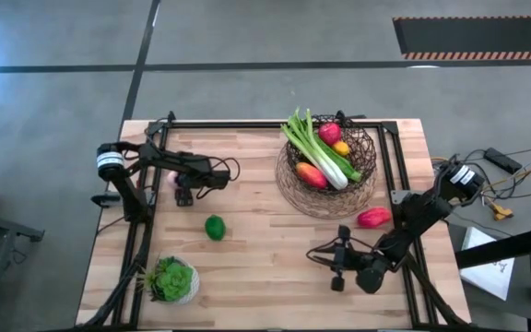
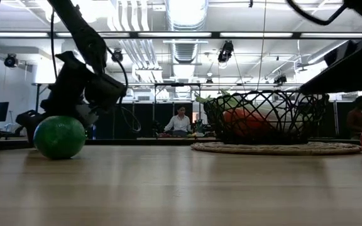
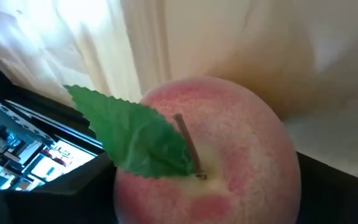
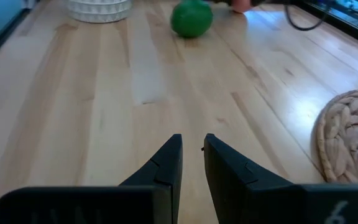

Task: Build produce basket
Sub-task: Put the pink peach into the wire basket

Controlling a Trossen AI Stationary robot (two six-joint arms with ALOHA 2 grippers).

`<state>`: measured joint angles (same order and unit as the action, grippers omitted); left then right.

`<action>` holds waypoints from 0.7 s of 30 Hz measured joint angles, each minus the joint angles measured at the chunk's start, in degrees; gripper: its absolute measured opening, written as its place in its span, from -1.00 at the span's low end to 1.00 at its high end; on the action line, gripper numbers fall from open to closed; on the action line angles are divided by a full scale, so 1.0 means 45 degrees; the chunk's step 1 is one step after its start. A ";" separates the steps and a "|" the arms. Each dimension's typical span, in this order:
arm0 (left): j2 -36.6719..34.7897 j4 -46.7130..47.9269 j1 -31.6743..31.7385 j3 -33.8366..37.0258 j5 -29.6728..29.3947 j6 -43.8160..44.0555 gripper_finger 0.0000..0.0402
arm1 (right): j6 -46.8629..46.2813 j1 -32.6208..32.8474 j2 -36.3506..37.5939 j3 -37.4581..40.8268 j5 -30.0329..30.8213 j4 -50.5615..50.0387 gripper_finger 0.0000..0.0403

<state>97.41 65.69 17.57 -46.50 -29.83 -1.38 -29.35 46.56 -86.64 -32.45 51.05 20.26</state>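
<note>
Your desk carries the basket toward its far right, sitting on a round woven mat. The basket already holds green leafy stalks and several red, pink and orange pieces. It serves as the landmark for everything else.

Well to the left of the basket, your left arm reaches down to a pale pink, apple-like fruit with a green leaf and stem. That fruit fills the left wrist view and shows as a small pink spot beside the left tool from above. That tool's fingers are spread wide, one on each side of the fruit, but whether they are pinching it cannot be told from these pictures.

In front of the basket, on its near side, your right tool hovers low over bare wood, fingers almost pressed together and holding nothing.

A red piece lies just off the basket's near right edge, close to the right arm. The green lime rests well apart from the basket, to its near left, and a small potted plant stands farther off at the near left corner.

By the look of it, the step in hand is picking up the pink fruit. The next move would call for a firm grip, a lift clear of the desk and a carry across to the basket's rim.
</note>
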 joint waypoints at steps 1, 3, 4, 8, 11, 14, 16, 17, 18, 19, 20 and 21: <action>-0.0004 0.0129 -0.0049 -0.0134 0.0069 0.0171 0.50 | 0.0019 0.0142 0.0077 0.0001 -0.0004 -0.0057 -0.72; -0.0085 0.0641 -0.0219 -0.0520 0.0267 0.0469 0.48 | 0.0021 0.0513 0.0326 0.0010 0.0005 -0.0147 -0.72; -0.0172 0.0965 -0.0355 -0.0778 0.0284 0.0612 0.48 | 0.0021 0.0761 0.0489 0.0010 0.0005 -0.0147 -0.72; -0.0715 0.2452 -0.1179 -0.2207 0.0292 0.1066 0.48 | -0.0132 0.1835 0.1376 0.0010 0.0007 -0.0508 -0.72; -0.1000 0.3446 -0.1988 -0.3803 0.0315 0.1706 0.48 | -0.0159 0.2795 0.1998 0.0010 0.0361 -0.0737 -0.72; -0.1112 0.3497 -0.2844 -0.5749 0.0643 0.2242 0.48 | -0.0176 0.3867 0.2504 0.0010 0.0924 -0.1060 -0.72; -0.1062 0.2909 -0.3334 -0.7029 0.1189 0.2329 0.48 | -0.0625 0.4565 0.2791 0.0010 0.1129 -0.1566 -0.72; -0.1022 0.2339 -0.3524 -0.7639 0.1499 0.2337 0.48 | -0.1042 0.4900 0.2890 0.0010 0.1258 -0.1901 -0.72; -0.0945 0.1577 -0.3677 -0.8184 0.1833 0.2298 0.48 | -0.1519 0.5231 0.2950 0.0005 0.1472 -0.2258 -0.72; -0.0830 0.0710 -0.3801 -0.8688 0.2201 0.2192 0.48 | -0.2004 0.5554 0.2960 0.0010 0.1765 -0.2574 -0.72; -0.0729 -0.0282 -0.3890 -0.9105 0.2520 0.2064 0.48 | -0.2486 0.5830 0.2952 0.0009 0.2106 -0.2884 -0.72; -0.0618 -0.1276 -0.3916 -0.9482 0.2850 0.1866 0.48 | -0.2954 0.6051 0.2879 0.0010 0.2512 -0.3158 -0.72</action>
<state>94.63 59.95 -0.06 -89.17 -17.00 7.02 -42.64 73.79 -73.69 -32.40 62.35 6.04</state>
